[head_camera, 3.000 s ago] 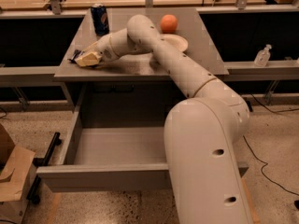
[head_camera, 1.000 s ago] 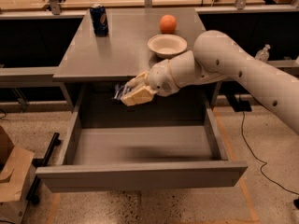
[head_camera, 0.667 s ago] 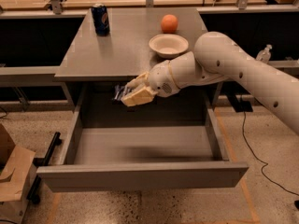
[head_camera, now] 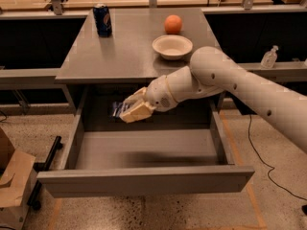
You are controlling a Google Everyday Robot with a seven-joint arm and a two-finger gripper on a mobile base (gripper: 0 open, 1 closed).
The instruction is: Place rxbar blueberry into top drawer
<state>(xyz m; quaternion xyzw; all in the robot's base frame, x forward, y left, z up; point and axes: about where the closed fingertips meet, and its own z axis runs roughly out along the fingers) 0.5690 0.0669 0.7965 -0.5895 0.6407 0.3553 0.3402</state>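
Note:
My gripper (head_camera: 128,110) hangs over the back left part of the open top drawer (head_camera: 144,152), just below the table's front edge. Its tan fingers (head_camera: 138,111) are shut on the rxbar blueberry (head_camera: 117,109), a small dark blue wrapper with white print that sticks out to the left of them. The bar is held in the air above the drawer's grey floor. My white arm reaches in from the right.
On the grey table (head_camera: 124,56) stand a blue soda can (head_camera: 102,19) at the back left, an orange (head_camera: 173,24) and a white bowl (head_camera: 172,46). A cardboard box (head_camera: 12,176) sits on the floor at left. A clear bottle (head_camera: 269,57) stands on the right shelf.
The gripper took the bar off the table's left side and carried it down in front of the table edge. Over the last second it has sunk slightly over the drawer.

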